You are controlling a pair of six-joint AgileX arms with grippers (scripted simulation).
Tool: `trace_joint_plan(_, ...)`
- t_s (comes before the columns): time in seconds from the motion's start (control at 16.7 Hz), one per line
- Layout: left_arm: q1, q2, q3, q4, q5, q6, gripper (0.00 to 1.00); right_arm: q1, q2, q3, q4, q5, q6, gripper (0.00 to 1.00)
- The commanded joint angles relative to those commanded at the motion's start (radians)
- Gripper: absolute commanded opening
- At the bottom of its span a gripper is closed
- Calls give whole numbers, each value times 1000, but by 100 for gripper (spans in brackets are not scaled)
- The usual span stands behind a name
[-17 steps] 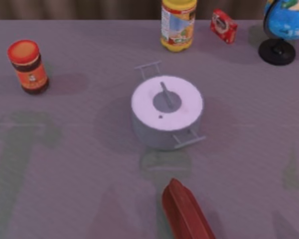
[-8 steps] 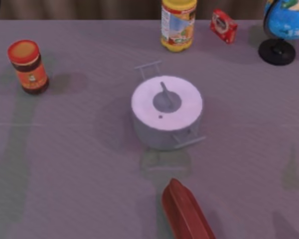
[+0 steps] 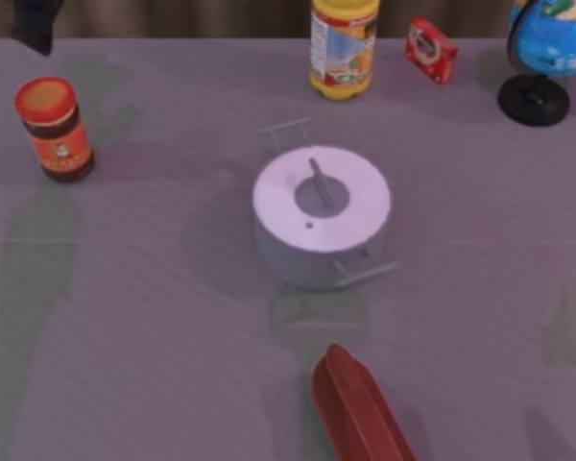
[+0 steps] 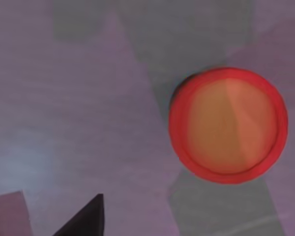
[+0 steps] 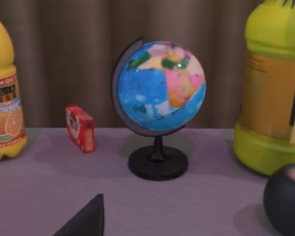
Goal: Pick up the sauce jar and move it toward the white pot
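Currently our left tool [image 3: 34,24] hangs beyond the small red-lidded brown sauce jar [image 3: 55,129], its grip we cannot tell, round white lidded pot [image 3: 322,216] mid-bench.

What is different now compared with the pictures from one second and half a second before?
The left arm has come into the top view: a dark part of it now shows at the far left corner, beyond the jar, and its shadow has shifted toward the jar. Nothing was grasped or released. The jar, the pot, the yellow bottle and the globe stayed in place.
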Motion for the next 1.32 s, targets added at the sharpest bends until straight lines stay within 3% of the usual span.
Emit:
trace_joint_plan(0.42, 2, 369, 393, -209, -2, 53, 100, 0, 0, 0, 0, 0, 0, 100)
trace_joint_plan(1.02, 2, 429, 458, -237, -3, 59, 100, 0, 0, 0, 0, 0, 0, 100)
trace_joint_plan(1.32, 0, 574, 669, -301, 0, 58, 100, 0, 0, 0, 0, 0, 0, 100)
